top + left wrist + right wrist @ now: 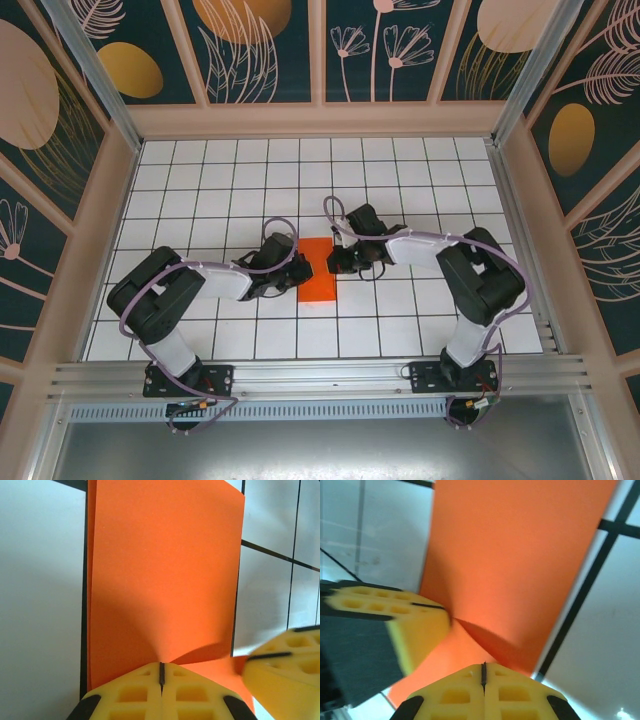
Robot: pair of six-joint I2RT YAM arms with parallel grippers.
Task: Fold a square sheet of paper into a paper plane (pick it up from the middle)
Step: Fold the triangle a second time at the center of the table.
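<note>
Jaws pressed together on both arms: I see the left gripper (161,668) and right gripper (483,667) each pinching the folded square sheet of paper (318,272).

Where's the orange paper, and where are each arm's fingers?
orange-red paper (318,282): top view, its lower half.
left fingers (145,678): left wrist view, yellow pad.
right fingers (505,680): right wrist view, yellow pad.

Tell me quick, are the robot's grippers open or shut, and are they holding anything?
Left gripper: closed, pinching the thin orange-red folded sheet of paper.
Right gripper: closed, pinching the same sheet.
</note>
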